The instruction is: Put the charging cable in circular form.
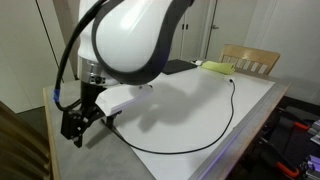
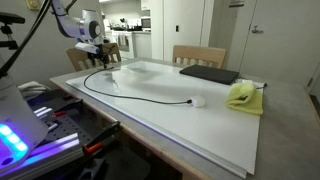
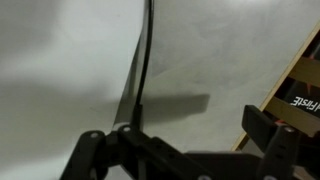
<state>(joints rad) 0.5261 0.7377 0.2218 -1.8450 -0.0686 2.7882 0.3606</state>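
**Fig.** Thin, flexible black charging cable [image 2: 160, 98] lying in a long open curve on the smooth white tabletop [image 2: 200, 130], one end near the crumpled yellow-green cloth [image 2: 243, 95]. Wrist view: the cord runs up to the left one of the spread, released fingers of the dark claw [image 3: 180, 140].

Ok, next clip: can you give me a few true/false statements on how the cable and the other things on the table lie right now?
1. The charging cable lies in an open arc on the table, not in a closed circle. True.
2. The black pad lies on the floor. False: it lies flat on the table.
3. The yellow-green object sits right next to the gripper. False: it is at the opposite end of the table, beside the black pad.
4. In the wrist view, the cable runs across the table right up to the gripper. True.
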